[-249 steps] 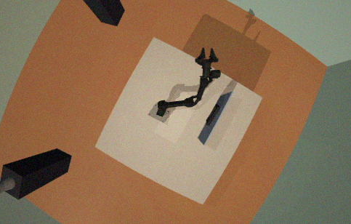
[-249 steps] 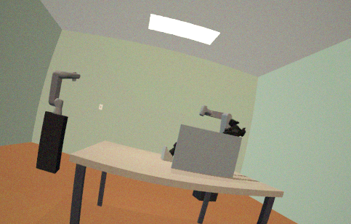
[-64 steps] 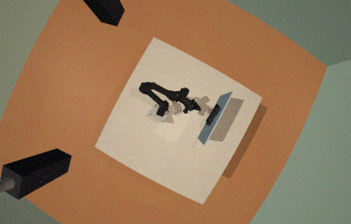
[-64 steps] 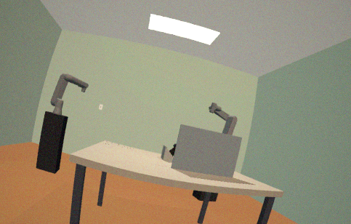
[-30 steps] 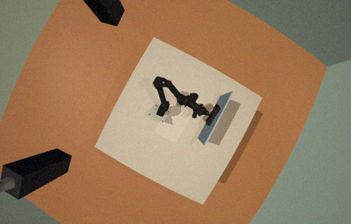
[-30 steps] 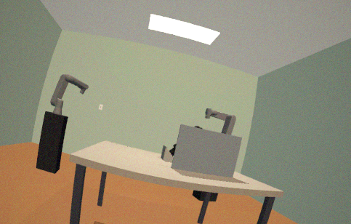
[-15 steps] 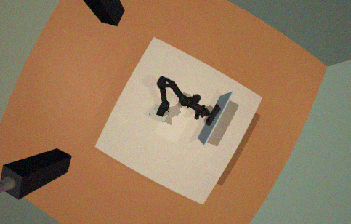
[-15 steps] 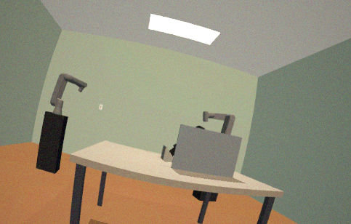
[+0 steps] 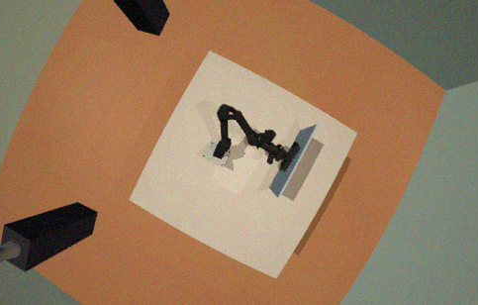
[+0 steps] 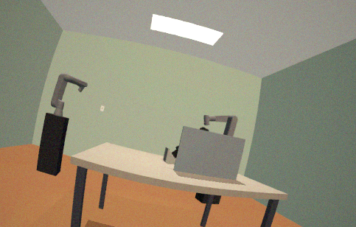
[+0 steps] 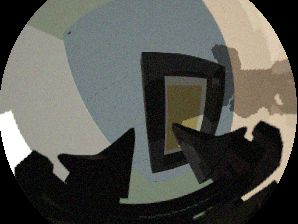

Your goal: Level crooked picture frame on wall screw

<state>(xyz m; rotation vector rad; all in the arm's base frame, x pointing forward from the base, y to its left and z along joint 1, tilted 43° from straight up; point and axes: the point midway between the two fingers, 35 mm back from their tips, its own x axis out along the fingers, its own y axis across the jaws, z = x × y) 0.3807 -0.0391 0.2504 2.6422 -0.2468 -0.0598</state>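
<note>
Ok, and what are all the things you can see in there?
Picture frame: one, black with a yellowish-brown middle, on the panel.
Upright panel: one, blue in front, grey behind, standing on the table.
Table: one, cream top, dark legs, mid-room.
Black pedestals: two, on the orange floor.
Grey arms: two, one by each pedestal.
Ceiling light: one, white, overhead.
Wall plate: one, whitish, on the green wall.
Robot arm: one, black, over the table.
Gripper: one, black, open, at the frame.
</note>
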